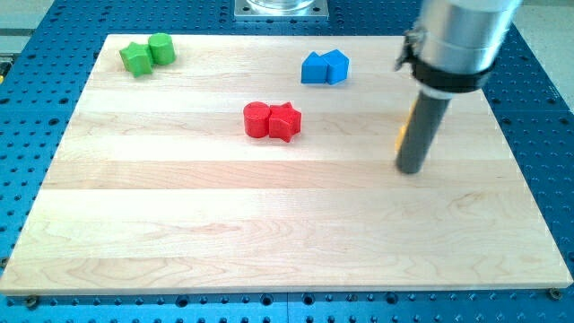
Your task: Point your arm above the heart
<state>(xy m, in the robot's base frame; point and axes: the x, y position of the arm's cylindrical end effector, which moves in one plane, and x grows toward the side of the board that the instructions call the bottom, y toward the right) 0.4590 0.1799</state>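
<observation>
Camera view is showing the tip (411, 170) of the dark rod resting on the wooden board (269, 233), at the view's right side. The arm is ending in this plain rod only, so a spread or pressed state cannot be told.

No block is showing a clear heart shape. A yellow block (403, 135) is hiding behind the rod, just above the tip toward the view's top, and only a thin yellow strip is peeking out at the rod's left edge. Its shape cannot be made out, and whether it is touching the rod cannot be told.

Seven blocks are lying on the board. One is yellow. Two are red: a red cylinder (257, 119) touching a red star (285, 121) near the middle, well left of the tip. Two blue blocks (324, 66) are sitting side by side near the view's top. Two are green: a green star (136, 59) and a green cylinder (161, 48), touching at the top left corner.
</observation>
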